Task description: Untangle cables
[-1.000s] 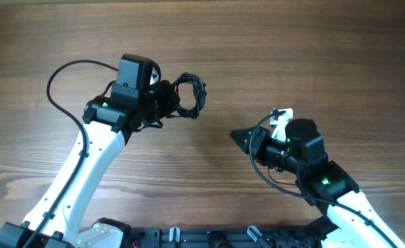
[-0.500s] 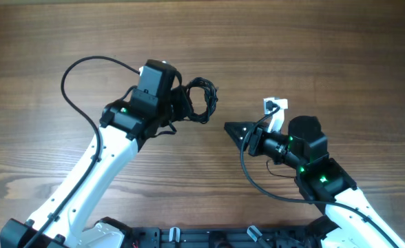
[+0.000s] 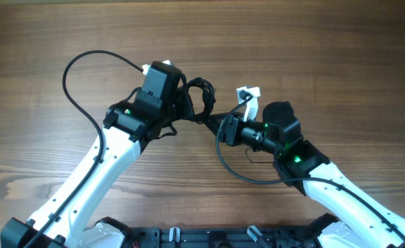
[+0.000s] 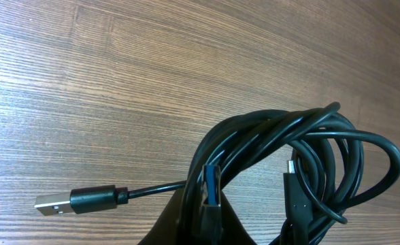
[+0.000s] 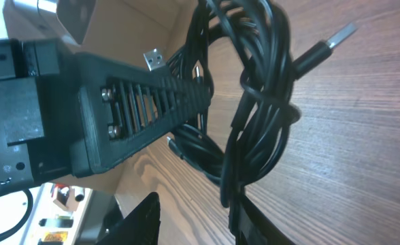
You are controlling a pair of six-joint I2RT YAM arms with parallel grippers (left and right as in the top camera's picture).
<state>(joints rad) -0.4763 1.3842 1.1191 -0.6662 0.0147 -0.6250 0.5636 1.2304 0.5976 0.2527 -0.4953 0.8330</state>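
1. Evidently the cables (image 3: 201, 98) were one tight bunch of looped black strands. It sat over the middle of the table (image 3: 326, 41), between the two arms. We could not tell whether the bunch touched the wood.
2. One silver USB plug (image 4: 54, 203) stuck out free to the side on a straight run of wire. We judged it the easiest end to draw clear.
3. The left gripper (image 3: 187, 103) was clamped tight on the bunch at its edge. We read that as an anchor, holding the tangle steady so the other arm had something to pull against.
4. The right gripper (image 3: 211, 122) pointed at the bunch from the opposite side. Its jaws stood apart with a hanging strand just between them, not pinched.
5. We judged the step in hand to be singling out one strand. Closing on two at once would likely only tighten the knot.
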